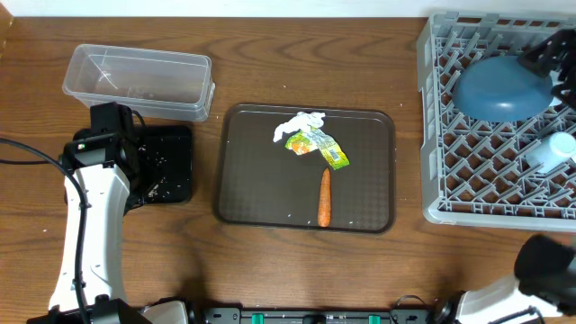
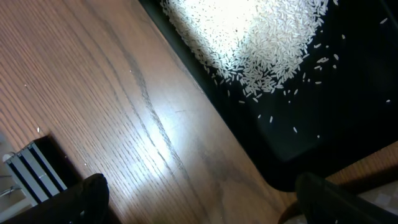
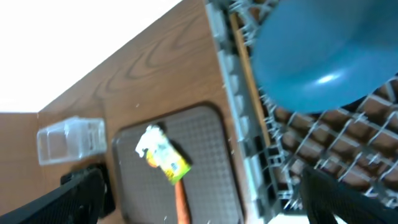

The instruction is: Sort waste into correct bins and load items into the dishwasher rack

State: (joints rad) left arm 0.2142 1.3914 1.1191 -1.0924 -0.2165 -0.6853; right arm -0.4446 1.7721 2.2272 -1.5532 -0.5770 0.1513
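Observation:
White rice lies piled in the black tray, which sits at the left below the clear tub. My left gripper is open and empty over that tray's edge and the table wood; it also shows in the overhead view. The tissue, the green-yellow wrapper and the carrot lie on the brown serving tray. The dark blue dish rests in the grey rack. My right gripper is open and empty, high above the rack's far side.
A pale cup-like item lies in the rack's right part. Thin wooden sticks lie along the rack's wall by the dish. The right wrist view also shows the tissue, wrapper, carrot and tub.

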